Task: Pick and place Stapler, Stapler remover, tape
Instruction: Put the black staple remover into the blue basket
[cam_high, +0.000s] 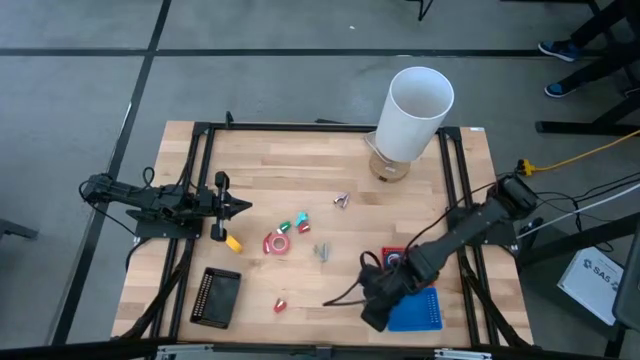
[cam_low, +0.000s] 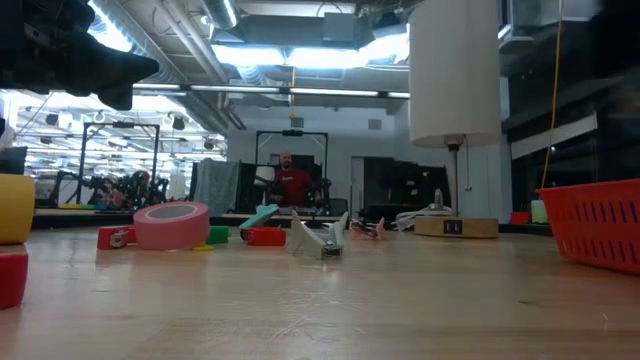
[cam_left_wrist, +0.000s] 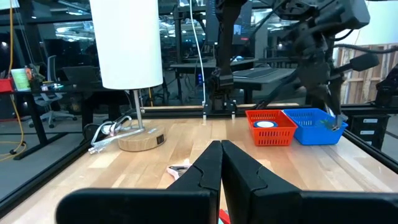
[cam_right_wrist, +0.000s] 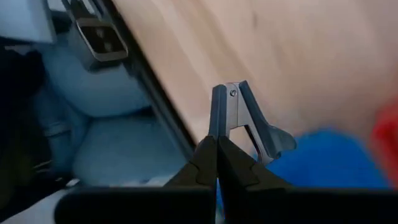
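In the high view the right gripper (cam_high: 372, 312) hangs low in the lower right of the frame, at the near edge of the blue basket (cam_high: 418, 310), with the red basket (cam_high: 393, 257) just above it. The right wrist view shows its fingers pinched tight on a grey metal staple remover (cam_right_wrist: 245, 121), which juts out past the fingertips over blue below. The left gripper (cam_high: 240, 207) sits at the left middle of the frame, fingers pressed together and holding nothing, pointing toward the table's centre. Just below its tip lies a yellow piece (cam_high: 233, 242), possibly the orange-yellow tape roll, though the view is too small to be sure. The pink tape roll (cam_high: 277, 243) lies near the middle of the table, with small red and green items (cam_high: 299, 223) just right of it and a second staple remover (cam_high: 322, 251) beside those. A black basket (cam_high: 218, 297) rests at the lower left. The white cylinder (cam_high: 414, 112) stands at the upper right.
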